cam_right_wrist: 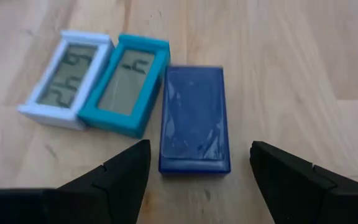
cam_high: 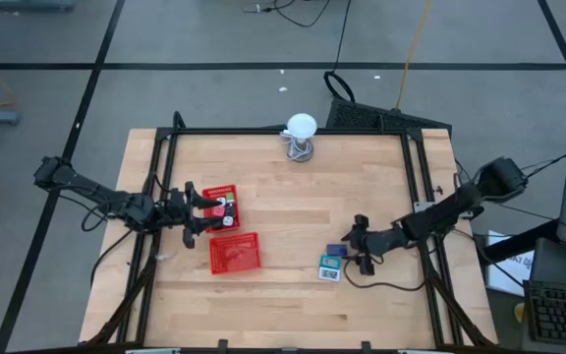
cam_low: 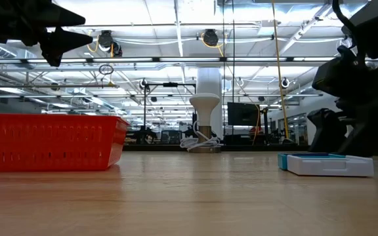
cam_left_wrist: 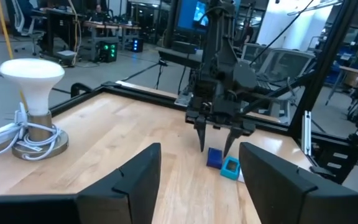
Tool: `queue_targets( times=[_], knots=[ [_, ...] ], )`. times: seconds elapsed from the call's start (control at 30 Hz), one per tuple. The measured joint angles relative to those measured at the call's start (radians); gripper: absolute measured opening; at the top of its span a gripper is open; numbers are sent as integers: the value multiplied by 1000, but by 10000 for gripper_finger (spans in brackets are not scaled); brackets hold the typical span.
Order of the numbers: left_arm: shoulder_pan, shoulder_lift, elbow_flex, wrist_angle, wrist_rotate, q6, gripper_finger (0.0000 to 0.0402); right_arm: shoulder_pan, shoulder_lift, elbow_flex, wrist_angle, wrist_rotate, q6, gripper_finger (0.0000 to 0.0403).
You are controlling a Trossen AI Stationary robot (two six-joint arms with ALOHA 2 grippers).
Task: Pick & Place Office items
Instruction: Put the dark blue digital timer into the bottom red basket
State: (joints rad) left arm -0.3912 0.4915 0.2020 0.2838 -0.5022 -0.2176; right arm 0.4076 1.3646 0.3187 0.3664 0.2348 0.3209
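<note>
Three office items lie flat side by side on the table's right part: a dark blue box (cam_right_wrist: 193,118), a teal-framed display (cam_right_wrist: 129,84) and a white-framed display (cam_right_wrist: 67,78). My right gripper (cam_right_wrist: 199,146) hangs open and slanted down over the blue box (cam_high: 336,250), one finger on either side of its near end, touching nothing. My left gripper (cam_high: 206,210) is held level and open at the left edge of a red mesh tray (cam_high: 222,189), which holds several small colourful pieces (cam_high: 227,206). Nothing is between its fingers (cam_left_wrist: 142,174).
A second red mesh tray (cam_high: 234,253) stands just in front of the first. The white bulb-shaped lamp on its metal base (cam_high: 301,138) is at the table's far edge. A black frame (cam_high: 263,131) rims the table. Bare wood lies between the trays and the three items.
</note>
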Motion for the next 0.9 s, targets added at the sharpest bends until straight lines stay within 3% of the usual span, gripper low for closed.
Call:
queue_targets(
  times=[0.27,0.67,0.9],
  knots=[
    [0,0,0,6,4,0,221,0,56,2,43,4,-1,255],
    [0,0,0,10,5,-14,192,0,51,2,55,-4,-22,155],
    [0,0,0,19,5,-79,175,-1,41,1,53,3,-75,150]
  ],
)
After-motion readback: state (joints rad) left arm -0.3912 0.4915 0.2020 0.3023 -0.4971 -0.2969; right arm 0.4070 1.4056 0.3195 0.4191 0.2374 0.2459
